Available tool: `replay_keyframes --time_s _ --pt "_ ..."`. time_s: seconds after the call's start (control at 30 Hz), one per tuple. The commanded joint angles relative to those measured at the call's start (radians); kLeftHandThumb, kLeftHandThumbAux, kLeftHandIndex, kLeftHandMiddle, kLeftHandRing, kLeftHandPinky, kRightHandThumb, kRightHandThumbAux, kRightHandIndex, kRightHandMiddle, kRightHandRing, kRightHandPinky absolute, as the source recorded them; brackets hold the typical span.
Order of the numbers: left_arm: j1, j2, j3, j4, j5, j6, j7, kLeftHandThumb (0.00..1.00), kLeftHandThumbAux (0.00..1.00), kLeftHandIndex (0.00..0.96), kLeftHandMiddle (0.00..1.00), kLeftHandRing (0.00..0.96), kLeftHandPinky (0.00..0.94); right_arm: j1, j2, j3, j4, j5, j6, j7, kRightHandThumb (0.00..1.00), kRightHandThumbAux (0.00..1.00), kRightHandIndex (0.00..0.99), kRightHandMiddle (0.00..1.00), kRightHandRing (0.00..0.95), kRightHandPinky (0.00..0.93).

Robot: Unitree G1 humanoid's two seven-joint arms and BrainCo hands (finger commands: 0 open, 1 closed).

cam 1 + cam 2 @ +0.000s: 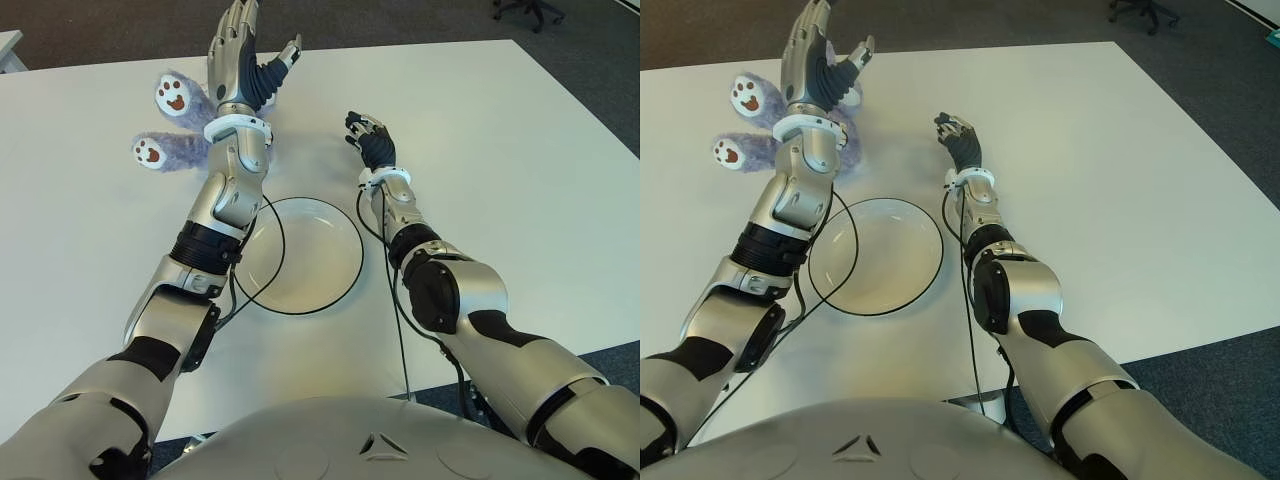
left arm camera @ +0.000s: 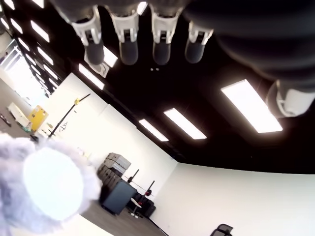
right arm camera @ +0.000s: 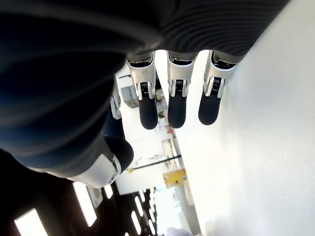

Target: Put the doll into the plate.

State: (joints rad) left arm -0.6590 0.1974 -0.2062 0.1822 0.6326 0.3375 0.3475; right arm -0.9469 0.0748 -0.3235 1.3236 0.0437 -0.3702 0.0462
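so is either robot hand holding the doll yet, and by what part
Nothing is held. The left robot hand is open, fingers spread, raised beside the purple plush doll without gripping it. The right robot hand is open too, empty, beyond the plate.

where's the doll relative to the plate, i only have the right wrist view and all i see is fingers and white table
Observer: The doll lies on the table beyond the plate, toward the robot's left, well outside its rim.
Operator: is the left hand holding it
Observer: No. The left hand is raised beside the doll on its right, fingers spread, holding nothing.
Operator: anything in the plate already
Observer: Nothing; its white bowl is bare, and the left forearm crosses in front of its left edge.
Operator: and where is my right hand in all this
Observer: The right hand shows beyond the plate's right side, with nothing in its fingers.
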Motion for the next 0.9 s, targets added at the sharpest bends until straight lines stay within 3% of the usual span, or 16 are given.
replay_keyframes --time_s 0.03,0.37,0.9 --pt "0.043 0.006 -0.004 -0.065 0.047 0.055 -0.017 0.329 0.299 0.0 0.002 0.064 0.159 0.049 0.029 -0.014 0.03 0.013 0.031 0.002 0.699 0.729 0.405 0.162 0.128 0.146" --pt "0.098 -0.006 0.015 -0.141 0.076 0.099 0.007 0.346 0.295 0.0 0.0 0.083 0.105 0.061 0.032 -0.014 0.033 0.009 0.029 0.006 0.701 0.729 0.406 0.162 0.134 0.173" --pt "0.128 0.019 0.06 -0.074 0.05 -0.051 0.114 0.364 0.275 0.0 0.012 0.065 0.079 0.05 0.035 0.002 0.033 -0.009 0.062 0.009 0.702 0.729 0.406 0.161 0.123 0.144"
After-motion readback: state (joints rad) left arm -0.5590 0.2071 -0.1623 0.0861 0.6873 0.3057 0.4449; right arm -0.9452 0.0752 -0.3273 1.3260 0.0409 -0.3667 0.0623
